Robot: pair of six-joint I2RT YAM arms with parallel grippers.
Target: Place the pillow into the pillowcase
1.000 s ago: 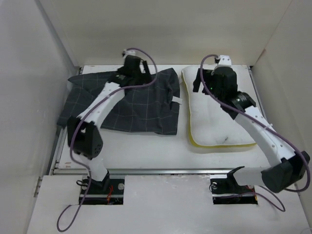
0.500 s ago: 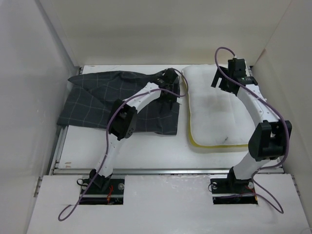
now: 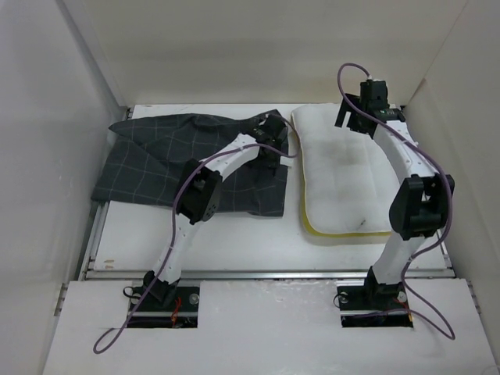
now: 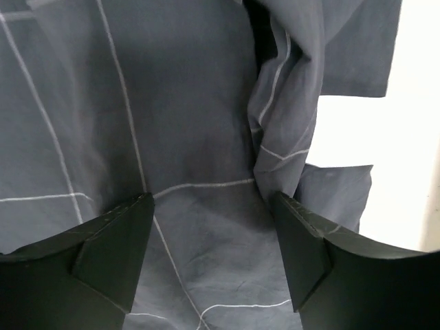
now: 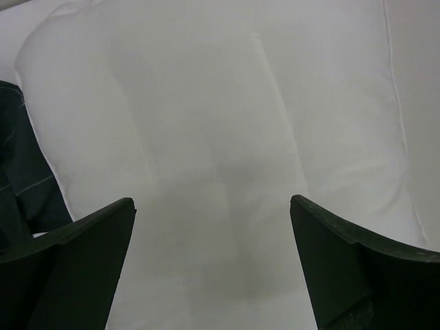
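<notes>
- The pillow (image 3: 344, 183), white, plump and faintly quilted with a yellow rim, is laid flat on the worktop (image 3: 226, 234).
- The pillowcase (image 3: 156, 160), thin dark grid-lined cloth, is spread just beside the pillow, its nearest edge rucked.
- The left tool (image 4: 213, 234) is held spread over that ruck, presumably seeking the opening.
- The right tool (image 5: 213, 227) is held spread above the pillow's far end, nothing gripped.

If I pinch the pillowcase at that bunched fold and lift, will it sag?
Probably sag: the pillowcase looks thin and crumples into soft folds ahead of the left tool. Being so thin, it is likely light, so one pinch should lift it. Lying flat, its mouth probably won't stay open unaided.
</notes>
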